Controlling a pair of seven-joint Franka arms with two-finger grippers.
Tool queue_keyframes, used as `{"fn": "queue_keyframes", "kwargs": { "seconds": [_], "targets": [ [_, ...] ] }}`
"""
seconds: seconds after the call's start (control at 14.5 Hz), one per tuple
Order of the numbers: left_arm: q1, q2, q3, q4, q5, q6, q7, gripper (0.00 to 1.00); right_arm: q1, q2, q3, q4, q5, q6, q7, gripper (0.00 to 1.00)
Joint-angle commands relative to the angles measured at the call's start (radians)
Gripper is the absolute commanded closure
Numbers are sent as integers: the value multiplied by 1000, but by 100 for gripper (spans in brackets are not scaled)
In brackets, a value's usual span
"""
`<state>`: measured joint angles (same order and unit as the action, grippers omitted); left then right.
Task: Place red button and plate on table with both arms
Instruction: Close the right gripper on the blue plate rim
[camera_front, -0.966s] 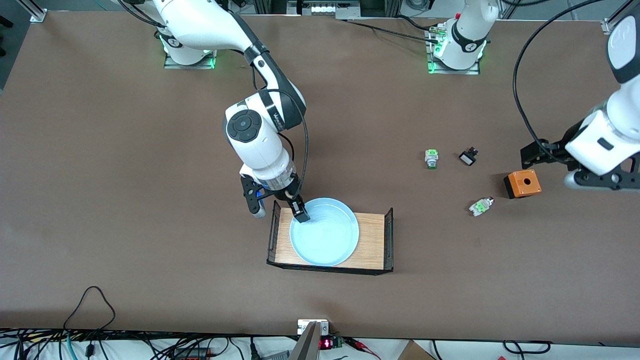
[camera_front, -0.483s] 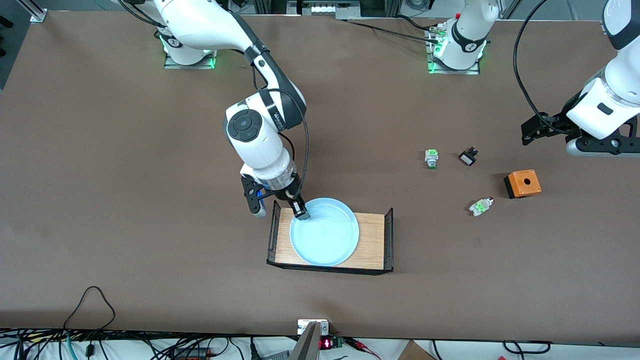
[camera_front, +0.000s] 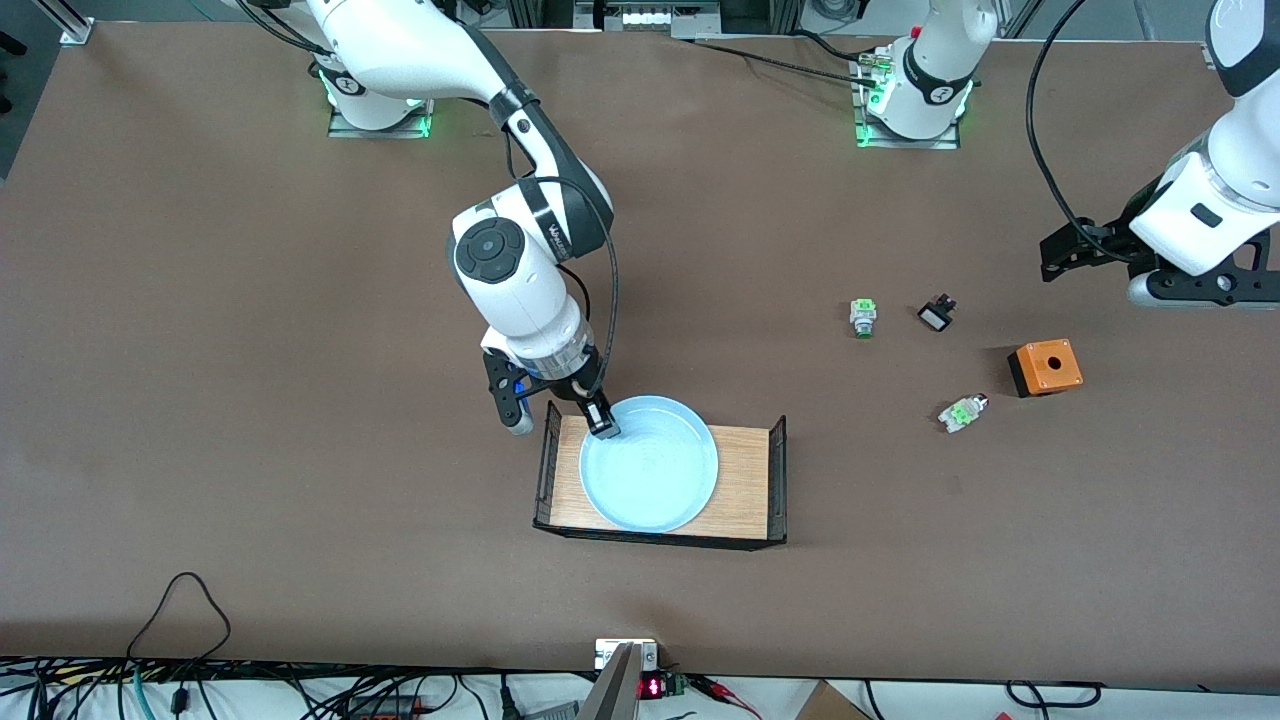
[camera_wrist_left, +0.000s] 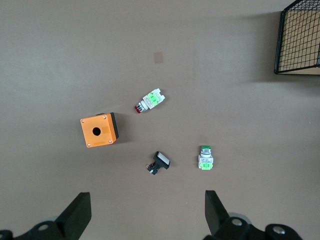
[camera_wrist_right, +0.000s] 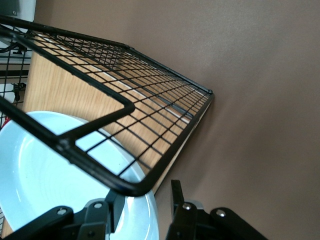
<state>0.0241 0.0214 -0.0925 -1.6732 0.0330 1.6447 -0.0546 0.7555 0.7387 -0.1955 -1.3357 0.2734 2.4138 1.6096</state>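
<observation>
Task barely begun: plate (camera_front: 650, 465) sits in wood tray (camera_front: 745, 470) w/ right claw (camera_front: 598, 420) closing on its rim, red button (camera_front: 962, 411) lies on brown worktop (camera_front: 250, 330) toward left arm's end from tray, left claw (camera_wrist_left: 145, 212) spread, empty over it.

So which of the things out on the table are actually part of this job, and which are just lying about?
Part of the job:
- red button, lying on its side on the table
- plate, on the tray
- right gripper, at the plate's rim
- left gripper, open above the switches

Lying about:
- tray
- green-capped switch
- black switch
- orange box
</observation>
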Motion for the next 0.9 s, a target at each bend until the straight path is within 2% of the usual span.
{"fn": "queue_keyframes", "kwargs": {
  "seconds": [0.0, 0.41, 0.62, 0.83],
  "targets": [
    [-4, -9, -3, 13, -21, -25, -7, 0, 1, 11, 2, 26, 23, -7, 4, 59],
    [0, -9, 2, 13, -22, -37, -5, 0, 2, 11, 4, 26, 23, -9, 4, 64],
    [4, -9, 2, 13, -22, -37, -5, 0, 4, 11, 4, 26, 21, -10, 6, 74],
    [5, -8, 4, 13, -22, -37, -5, 0, 8, 11, 4, 26, 21, -10, 4, 80]
  ]
}}
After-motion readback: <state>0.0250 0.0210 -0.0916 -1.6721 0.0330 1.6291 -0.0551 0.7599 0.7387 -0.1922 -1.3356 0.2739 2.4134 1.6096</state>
